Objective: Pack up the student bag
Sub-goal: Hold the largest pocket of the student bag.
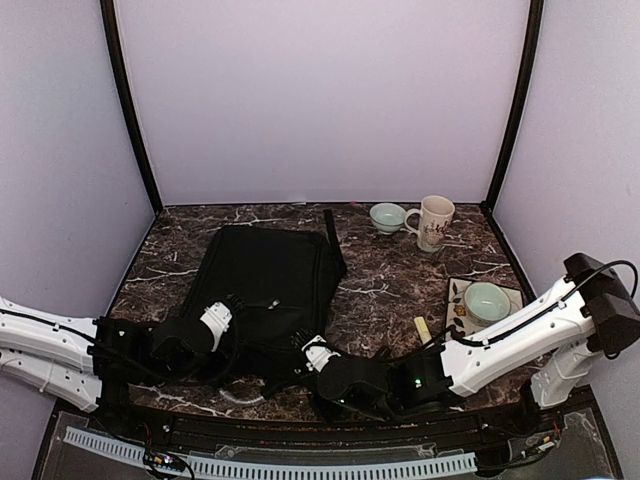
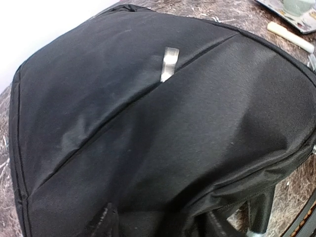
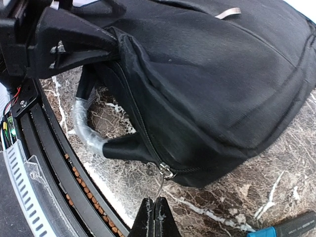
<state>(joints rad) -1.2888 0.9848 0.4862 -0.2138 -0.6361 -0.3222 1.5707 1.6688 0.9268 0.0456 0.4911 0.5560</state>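
Fingers of the right gripper [image 3: 154, 211] were pressed flat together, with no gap between them, at the near edge of the student bag [image 1: 265, 290]. A thin metal pull [image 3: 161, 186] ran from the zipper slider [image 3: 167, 171] on the bag's lower seam straight down into the closed fingertips, so the jaws were clamped on that pull. Just left of the slider, the bag's carry handle [image 3: 86, 126], partly wrapped in clear plastic, arched out over the marble table [image 1: 390, 280].

The left gripper [image 1: 232, 303] rested on top of the bag near its front left corner. In the right wrist view one of its black fingers [image 3: 74, 39] touched the fabric at the bag's upper edge, where the cloth bunched against the tip. The other finger was hidden, and the left wrist view was filled by the bag's black cloth and a silver zipper tab [image 2: 169, 63], so whether the left fingers were apart or together could not be told.

The bag lay flat on the table, left of centre, its near edge close to the arm bases and its strap [image 1: 330, 228] trailing toward the back wall. Well apart from it on the right stood a white mug [image 1: 433, 221], a pale green cup [image 1: 386, 216] and a tray [image 1: 458, 300] carrying another cup [image 1: 486, 299].
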